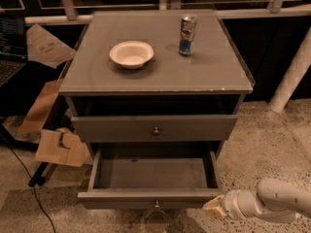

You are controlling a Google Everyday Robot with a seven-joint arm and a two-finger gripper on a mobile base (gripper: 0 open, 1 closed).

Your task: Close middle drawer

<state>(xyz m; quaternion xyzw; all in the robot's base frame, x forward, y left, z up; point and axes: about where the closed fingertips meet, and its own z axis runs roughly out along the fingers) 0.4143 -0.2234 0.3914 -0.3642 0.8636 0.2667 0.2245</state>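
Observation:
The middle drawer (153, 174) is a long shallow grey box pulled far out of the grey cabinet (155, 76). Its slim front panel (116, 199) carries one small round metal knob (156, 205). Its inside looks empty. My gripper (214, 208) is at the bottom right, on a white arm (272, 203) that comes in from the right edge. Its tan tip is against, or right beside, the right end of the drawer's front panel. Above, the drawer with the taller front panel (155, 127) stands slightly out.
On the cabinet top stand a white bowl (131, 54) and a blue drink can (187, 35). Cardboard pieces (57, 147) and a black cable (29, 188) lie on the floor to the left. A white post (291, 76) leans at the right.

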